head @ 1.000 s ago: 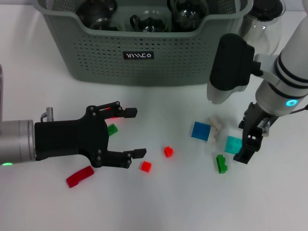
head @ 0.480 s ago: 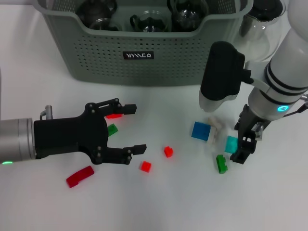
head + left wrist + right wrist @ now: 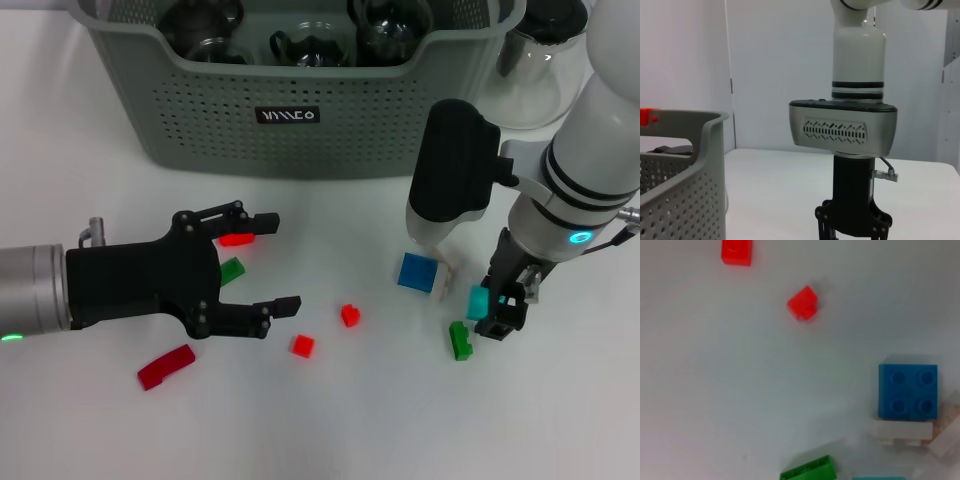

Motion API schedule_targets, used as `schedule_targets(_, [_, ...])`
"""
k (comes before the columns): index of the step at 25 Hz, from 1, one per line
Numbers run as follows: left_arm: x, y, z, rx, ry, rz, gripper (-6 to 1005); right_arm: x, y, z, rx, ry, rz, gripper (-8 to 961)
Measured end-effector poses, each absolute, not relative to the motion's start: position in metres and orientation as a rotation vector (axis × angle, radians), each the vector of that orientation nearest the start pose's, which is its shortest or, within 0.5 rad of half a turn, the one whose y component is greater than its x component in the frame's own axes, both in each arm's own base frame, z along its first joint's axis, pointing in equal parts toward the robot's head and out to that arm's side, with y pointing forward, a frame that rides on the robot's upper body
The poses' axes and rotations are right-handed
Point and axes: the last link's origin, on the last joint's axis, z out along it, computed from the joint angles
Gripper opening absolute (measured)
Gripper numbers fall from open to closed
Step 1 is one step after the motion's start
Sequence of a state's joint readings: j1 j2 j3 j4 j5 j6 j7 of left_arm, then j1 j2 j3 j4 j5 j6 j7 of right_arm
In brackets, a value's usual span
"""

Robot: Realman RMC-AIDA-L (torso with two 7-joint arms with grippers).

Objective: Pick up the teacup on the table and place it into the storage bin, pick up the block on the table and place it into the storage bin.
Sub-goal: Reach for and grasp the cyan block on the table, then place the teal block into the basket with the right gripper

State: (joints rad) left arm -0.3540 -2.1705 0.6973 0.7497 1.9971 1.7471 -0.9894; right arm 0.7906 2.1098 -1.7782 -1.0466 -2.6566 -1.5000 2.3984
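The right hand [image 3: 497, 312] points down at the counter [image 3: 400, 420] at about 4 o'clock in the head view, its black fingers closing around a teal block [image 3: 480, 301], which sits between them just above or on the surface; which of the two cannot be told. At 7 o'clock from that hand, just beside it, lies a green block [image 3: 460, 340]. At 10 o'clock are a blue block [image 3: 417, 272] and, touching its edge, a pale block [image 3: 449, 268]. The right wrist view shows the same blue block [image 3: 907, 391] with the pale piece [image 3: 902, 431] against it, and two red blocks [image 3: 802, 303] apart from them.

The left hand [image 3: 268, 264] hangs over the counter at 9 o'clock, fingers spread and holding nothing. Between its fingers lie a small green block [image 3: 232, 270] and a red piece [image 3: 237, 239]; a red bar [image 3: 166, 366] lies at its 7 o'clock.

The storage bin [image 3: 290, 115] stands at 12 o'clock with dark glass cups [image 3: 310, 45] inside. A glass carafe [image 3: 540, 60] stands beside it at 2 o'clock.
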Motion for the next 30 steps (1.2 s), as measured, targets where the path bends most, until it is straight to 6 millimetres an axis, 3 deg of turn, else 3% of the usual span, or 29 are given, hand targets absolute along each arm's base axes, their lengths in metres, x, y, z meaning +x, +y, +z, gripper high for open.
schedule_targets(6, [-0.272, 0.261, -0.019, -2.782, -0.182, -0.794, 887, 0.175, 0.336, -0.083, -2.796, 0.348, -1.08, 539])
schedule_targets(12, [-0.275, 0.259, -0.016, -2.765, -0.196, -0.804, 887, 0.176, 0.335, -0.08, -2.797, 0.353, -1.085, 474])
schedule_targets(16, [-0.275, 0.258, -0.016, -2.767, -0.197, -0.81, 888, 0.16, 0.335, -0.062, -2.815, 0.361, -1.001, 436])
schedule_targets(20, [-0.274, 0.257, -0.016, -2.775, -0.194, -0.816, 887, 0.117, 0.341, -0.01, -2.819, 0.357, -0.779, 429])
schedule_targets(24, [-0.274, 0.257, -0.016, -2.776, -0.194, -0.816, 887, 0.058, 0.349, 0.04, -2.84, 0.322, -0.441, 433])
schedule_targets(26, [-0.274, 0.257, -0.016, -2.776, -0.193, -0.817, 888, 0.031, 0.359, 0.059, -2.839, 0.319, -0.26, 435])
schedule_targets(30, [-0.273, 0.258, -0.015, -2.776, -0.206, -0.824, 888, -0.002, 0.383, 0.076, -2.769, 0.341, -0.052, 439])
